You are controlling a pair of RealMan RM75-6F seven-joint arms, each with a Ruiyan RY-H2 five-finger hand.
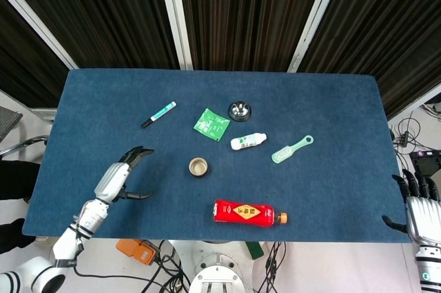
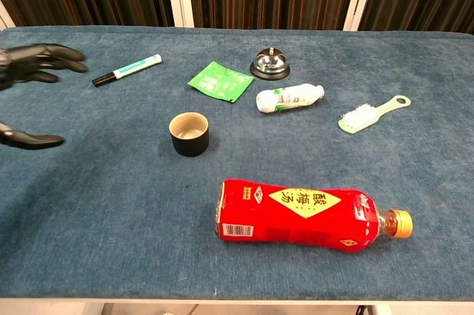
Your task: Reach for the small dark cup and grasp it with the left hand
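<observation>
The small dark cup (image 1: 198,166) (image 2: 189,133) stands upright near the middle of the blue table, its pale inside showing. My left hand (image 1: 125,174) (image 2: 28,85) hovers over the table to the cup's left, well apart from it, fingers spread and thumb held away, holding nothing. My right hand (image 1: 419,209) stays off the table's right front corner with its fingers apart; the chest view does not show it.
A red drink bottle (image 2: 307,213) lies in front of the cup. Behind the cup are a green packet (image 2: 220,81), a marker (image 2: 127,69), a silver bell (image 2: 269,62), a small white bottle (image 2: 289,97) and a green brush (image 2: 372,113).
</observation>
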